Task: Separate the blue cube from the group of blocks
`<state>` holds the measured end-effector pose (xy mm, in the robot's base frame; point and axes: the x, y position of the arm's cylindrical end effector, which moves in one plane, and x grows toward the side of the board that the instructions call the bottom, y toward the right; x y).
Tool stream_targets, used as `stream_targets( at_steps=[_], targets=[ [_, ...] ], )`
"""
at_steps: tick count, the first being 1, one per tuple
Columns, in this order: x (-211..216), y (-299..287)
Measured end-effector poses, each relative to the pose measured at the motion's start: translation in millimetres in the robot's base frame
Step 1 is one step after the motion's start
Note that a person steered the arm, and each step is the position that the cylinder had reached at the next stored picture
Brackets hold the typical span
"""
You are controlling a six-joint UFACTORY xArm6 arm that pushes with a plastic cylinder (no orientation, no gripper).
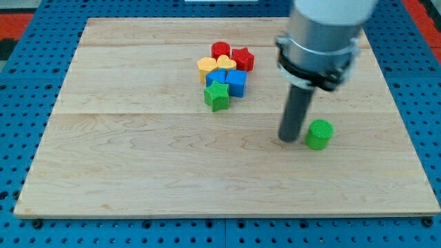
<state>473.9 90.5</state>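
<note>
The blue cube (236, 83) sits at the right side of a tight group near the board's upper middle. Touching or next to it are a green star (217, 96), a second blue block (215, 78) partly hidden behind the star, a yellow heart (226, 65), an orange block (206, 68), a red cylinder (220, 49) and a red star (242, 58). My tip (289, 140) is moving low over the board to the lower right of the group, well apart from the blue cube, just left of a green cylinder (319, 134).
The wooden board (138, 165) lies on a blue perforated table. The arm's grey body (324, 34) hangs over the board's upper right and hides part of it.
</note>
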Motion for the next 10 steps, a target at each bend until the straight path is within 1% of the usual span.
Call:
stream_targets(
  at_steps=[1,2,3,4,5,6,8,9,10],
  targets=[
    [-62,39],
    [-122,14],
    [-182,-28],
    [-218,-34],
    [-176,-60],
    [-116,-60],
    [-42,-62],
    [-16,-62],
    [-36,-81]
  ],
)
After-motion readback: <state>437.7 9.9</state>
